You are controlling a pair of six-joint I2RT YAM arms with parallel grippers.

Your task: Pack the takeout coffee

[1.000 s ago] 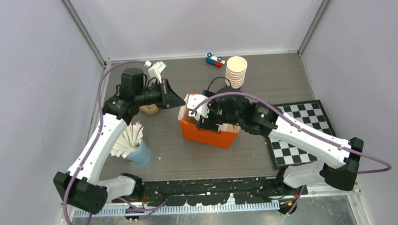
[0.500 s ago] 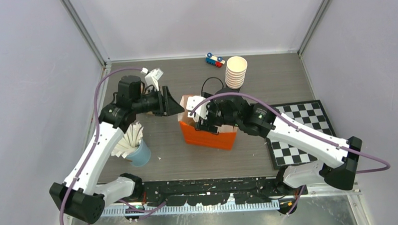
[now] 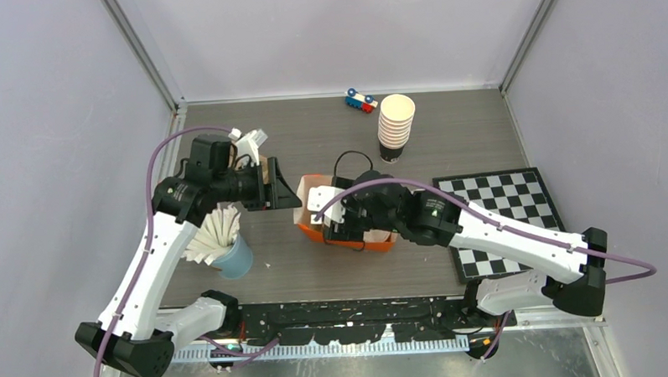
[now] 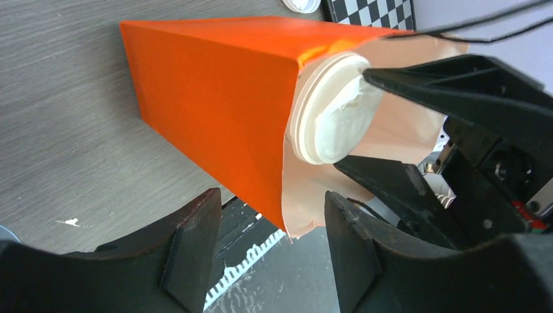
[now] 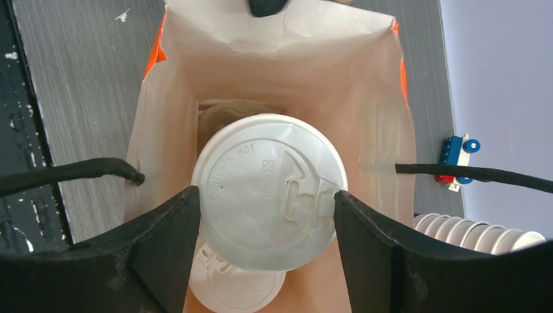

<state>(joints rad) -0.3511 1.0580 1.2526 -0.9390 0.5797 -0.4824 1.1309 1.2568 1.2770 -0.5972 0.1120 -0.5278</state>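
Grey wood-grain table [image 3: 480,141] lies under everything, with pale lilac walls around it. Only the right wrist view looks straight onto the cup [image 5: 267,189]: its round white lid faces the camera in the mouth of the bag [image 5: 306,72]. Its long axis runs along the bag's length, the base deeper in and out of sight. The right end effector [image 5: 264,202] grasps it, a black finger against each side of the lid. Lower in that view a second lid [image 5: 238,287] shows, farther inside. The left wrist view alone gives the bag's orange outer wall and the lid at a slant. It also shows the left end effector [image 4: 270,202] released, fingers apart near the bag. From above, the right arm hides the cup; a cup stack [image 3: 395,123], toy [image 3: 360,100] and chessboard [image 3: 499,216] stand farther out.
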